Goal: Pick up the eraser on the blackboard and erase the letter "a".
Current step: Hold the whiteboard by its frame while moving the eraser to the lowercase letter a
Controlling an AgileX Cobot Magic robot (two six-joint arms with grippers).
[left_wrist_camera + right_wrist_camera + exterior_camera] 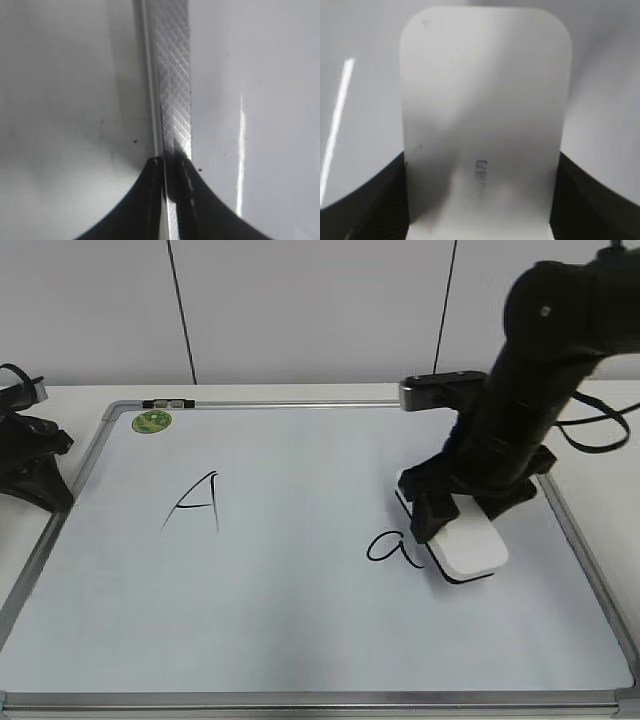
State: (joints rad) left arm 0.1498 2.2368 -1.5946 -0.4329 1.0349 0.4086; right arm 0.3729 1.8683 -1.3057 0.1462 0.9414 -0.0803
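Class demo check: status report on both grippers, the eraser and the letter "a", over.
Right gripper shut on eraser, beside letter "a", unerased. Left gripper parked at blackboard edge. Nothing in the way.

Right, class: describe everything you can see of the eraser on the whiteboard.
The eraser is a flat white block with rounded corners, smooth and plastic-looking, with a dark underside edge and small grey lettering on top, seen in the right wrist view. It lies flat on the blackboard, set at a slant, just right of the letter "a", at its tail. The right claw grips it across its long sides.
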